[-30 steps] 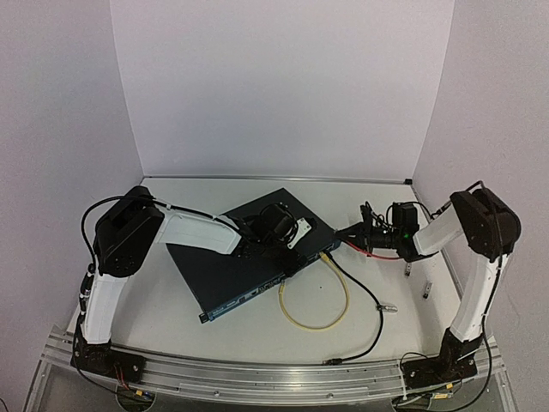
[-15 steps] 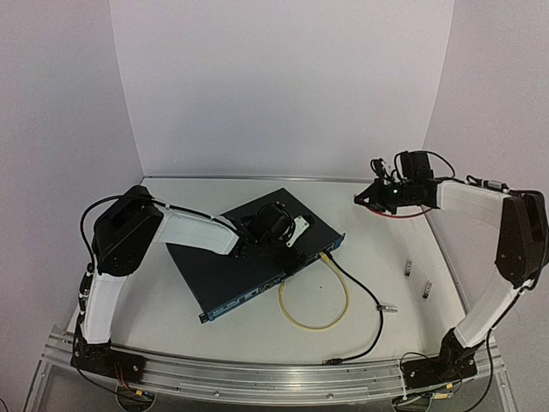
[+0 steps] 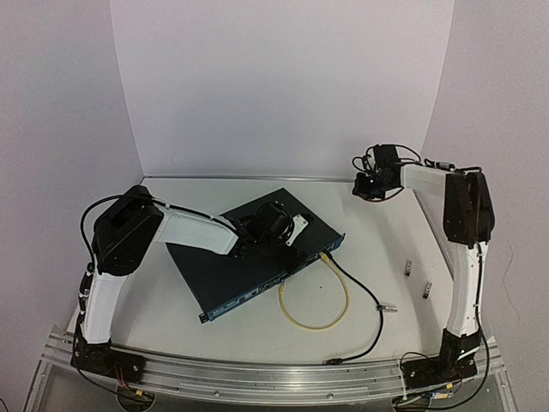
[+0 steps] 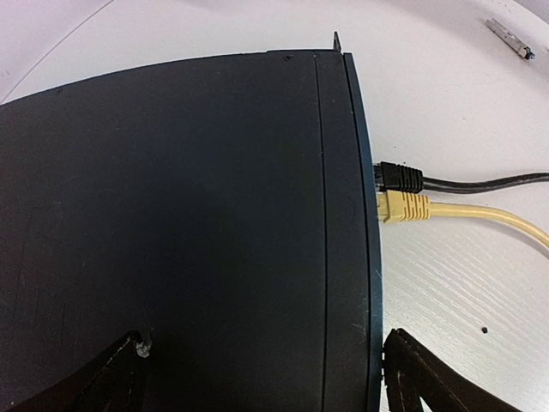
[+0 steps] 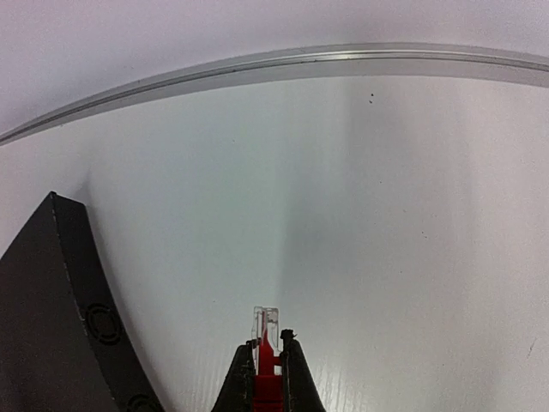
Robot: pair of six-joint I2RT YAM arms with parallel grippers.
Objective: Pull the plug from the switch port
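The dark switch [image 3: 249,257] lies askew mid-table, its port face toward the front right. A yellow plug [image 4: 401,207] and a black plug [image 4: 400,177] sit in neighbouring ports; their yellow cable [image 3: 316,296] and black cable [image 3: 369,318] run out over the table. My left gripper [image 3: 274,225] is open over the switch's top; in the left wrist view [image 4: 266,378] one finger is over the lid and the other just past the port-face edge. My right gripper [image 3: 369,184], raised at the back right, is shut on a red plug with a clear tip [image 5: 267,343].
Three small metal pieces [image 3: 409,268] [image 3: 426,289] [image 3: 388,305] lie on the table's right side. White walls close the back and sides. A dark flat shape [image 5: 60,326] fills the right wrist view's lower left; I cannot tell what it is.
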